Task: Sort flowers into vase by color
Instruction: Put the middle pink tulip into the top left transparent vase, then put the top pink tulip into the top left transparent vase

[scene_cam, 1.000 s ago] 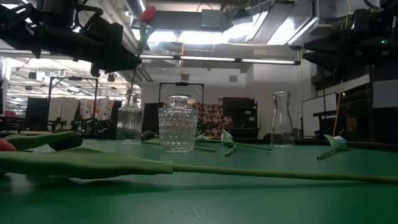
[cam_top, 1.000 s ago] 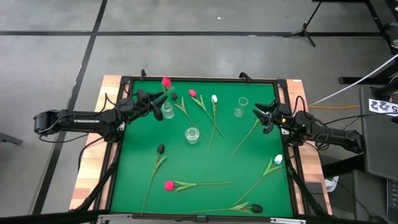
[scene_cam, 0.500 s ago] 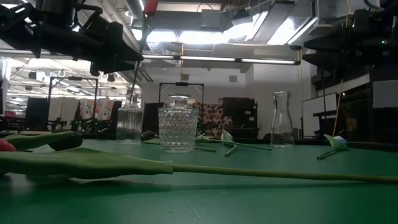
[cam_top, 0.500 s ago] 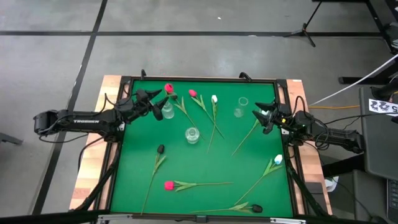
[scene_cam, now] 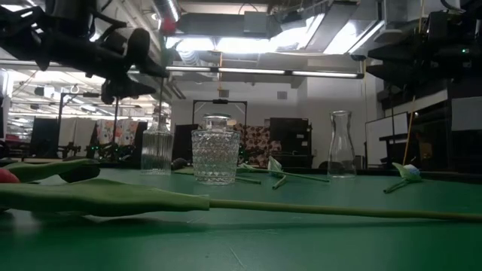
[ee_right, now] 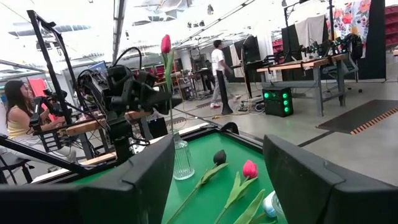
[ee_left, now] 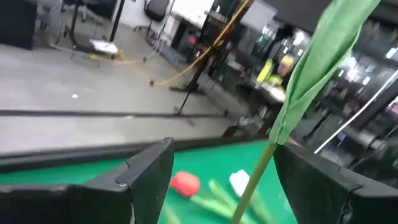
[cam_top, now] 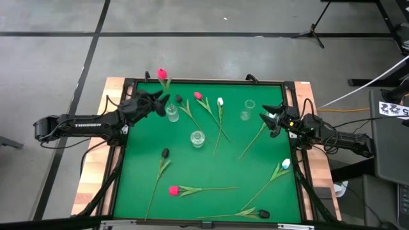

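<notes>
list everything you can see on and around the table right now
pink-red tulips: three; one standing in the ribbed vase, one at the far edge, one near the front, at the near left in the low view
white tulips: three; far middle, by the right hand, right side
black tulips: three; by the ribbed vase, left middle, front right
glass vases: three, clear; ribbed, centre, far right
table: one, green
people: two, in the room behind, right wrist view
left hand: open, at the stem in the ribbed vase
right hand: open, at the right edge

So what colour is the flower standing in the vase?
Pink-red flower, clearest in the right wrist view.
</notes>
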Motion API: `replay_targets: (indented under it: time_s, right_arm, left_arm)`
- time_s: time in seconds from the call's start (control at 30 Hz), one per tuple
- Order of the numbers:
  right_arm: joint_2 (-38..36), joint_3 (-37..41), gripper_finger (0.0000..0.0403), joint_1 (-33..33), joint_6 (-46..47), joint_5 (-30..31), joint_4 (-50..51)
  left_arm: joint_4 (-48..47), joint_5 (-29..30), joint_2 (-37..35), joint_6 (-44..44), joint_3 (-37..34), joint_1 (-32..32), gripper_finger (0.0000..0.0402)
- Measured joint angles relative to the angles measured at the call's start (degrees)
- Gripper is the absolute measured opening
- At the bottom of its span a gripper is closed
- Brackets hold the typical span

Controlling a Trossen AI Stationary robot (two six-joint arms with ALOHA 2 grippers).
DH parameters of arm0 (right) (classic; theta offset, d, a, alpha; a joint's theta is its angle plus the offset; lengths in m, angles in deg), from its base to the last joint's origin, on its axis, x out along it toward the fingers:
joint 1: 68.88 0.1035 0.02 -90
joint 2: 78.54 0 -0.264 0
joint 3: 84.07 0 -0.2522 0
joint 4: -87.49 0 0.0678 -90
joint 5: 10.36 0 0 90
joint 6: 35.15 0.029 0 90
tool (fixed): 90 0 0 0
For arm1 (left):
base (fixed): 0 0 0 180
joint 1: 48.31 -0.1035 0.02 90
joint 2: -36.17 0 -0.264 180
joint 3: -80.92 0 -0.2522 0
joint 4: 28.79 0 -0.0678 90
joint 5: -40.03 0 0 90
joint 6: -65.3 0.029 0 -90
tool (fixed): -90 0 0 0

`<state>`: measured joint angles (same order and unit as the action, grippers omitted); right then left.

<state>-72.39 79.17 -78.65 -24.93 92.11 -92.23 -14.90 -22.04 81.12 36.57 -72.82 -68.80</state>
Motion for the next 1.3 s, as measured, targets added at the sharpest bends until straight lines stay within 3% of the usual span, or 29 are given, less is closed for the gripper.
replay_targets:
  time_s: [0.17,0.5,0.7,0.87,1.07,1.2,1.3]
  right_arm:
    - [0.0,0.0,0.0244,0.0,0.0,0.0,0.0]
    - [0.0,-0.1,0.0244,0.0,0.0,1.0,0.0]
    - [4.4,-8.3,0.0244,0.0,-6.9,1.5,2.6]
    - [22.3,-25.5,0.0243,0.0,-15.5,4.9,17.1]
    - [50.0,-46.7,0.0243,-0.4,-16.3,5.4,37.8]
    - [66.4,-56.6,0.0243,-1.3,-18.2,1.6,40.1]
    - [75.6,-62.4,0.0243,-3.9,-19.4,-5.0,39.5]
  left_arm:
    - [-6.3,0.0,0.0,-4.5,0.0,0.0,0.0271]
    - [-8.7,-1.3,0.0,-7.2,0.0,0.5,0.0271]
    - [-8.8,-3.3,-3.4,-8.0,0.0,0.8,0.0271]
    - [-9.0,-3.8,-7.7,-7.6,0.0,0.8,0.0271]
    - [-9.1,-3.8,-10.4,-5.7,0.0,0.8,0.0271]
    - [-9.1,-3.8,-11.1,-7.5,0.0,0.8,0.0271]
    - [-9.1,-3.8,-11.3,-11.2,0.0,0.8,0.0271]
